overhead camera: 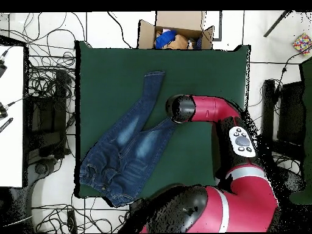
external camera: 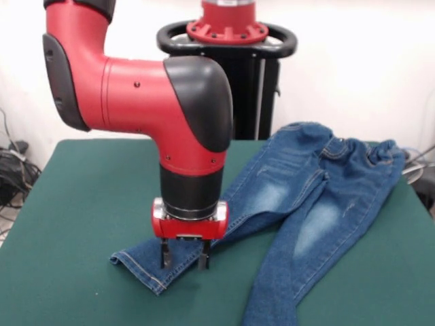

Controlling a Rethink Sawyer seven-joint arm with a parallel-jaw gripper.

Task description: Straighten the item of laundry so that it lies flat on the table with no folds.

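The blue denim jeans (external camera: 319, 197) lie on the dark green table (external camera: 81, 204). The gathered waistband is at the far right corner. One leg runs to the front edge; the other runs left and ends in a cuff (external camera: 139, 263). My gripper (external camera: 183, 258) stands upright over this cuff end, fingers (external camera: 164, 255) apart, tips at the denim. In the overhead view the jeans (overhead camera: 125, 152) lie spread in a V on the table (overhead camera: 201, 67), and the arm's wrist (overhead camera: 181, 109) hides the gripper and one leg's end.
The robot pedestal (external camera: 231, 41) stands behind the table's far edge. An open cardboard box (overhead camera: 177, 33) with items in it sits beyond the table's edge opposite the robot. Cables (overhead camera: 42, 91) lie on the floor beside the table.
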